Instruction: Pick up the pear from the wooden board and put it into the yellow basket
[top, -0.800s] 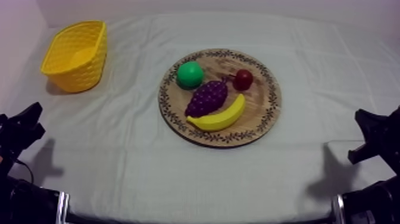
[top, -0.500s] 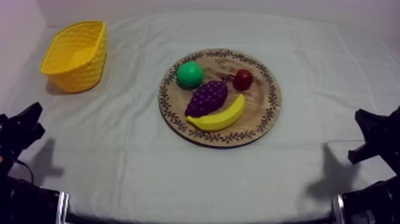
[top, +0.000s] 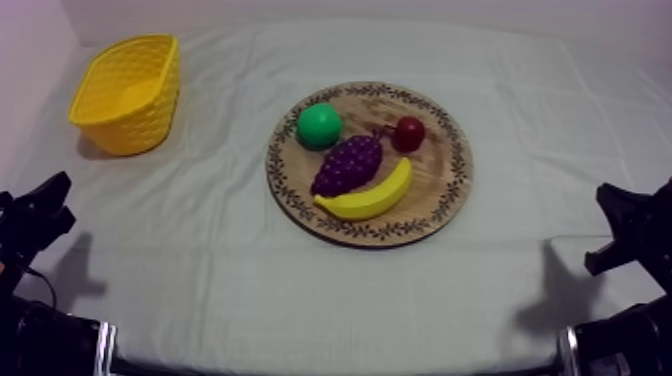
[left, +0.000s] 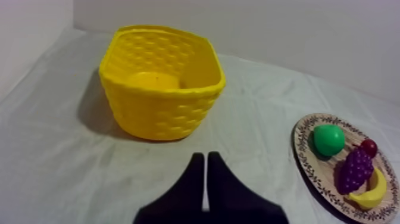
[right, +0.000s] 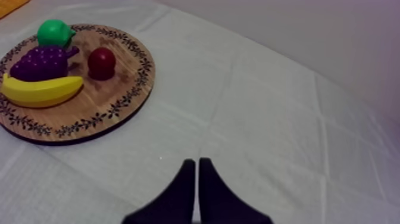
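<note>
Pear (top: 319, 125) sits on the board (top: 445, 175) beside grapes (top: 347, 165); basket (top: 135, 120) stands well apart. My left jaws and right jaws are both pressed together, holding nothing.

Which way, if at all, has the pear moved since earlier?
No. The pear sits at the same spot on the board, beside the grapes.
</note>
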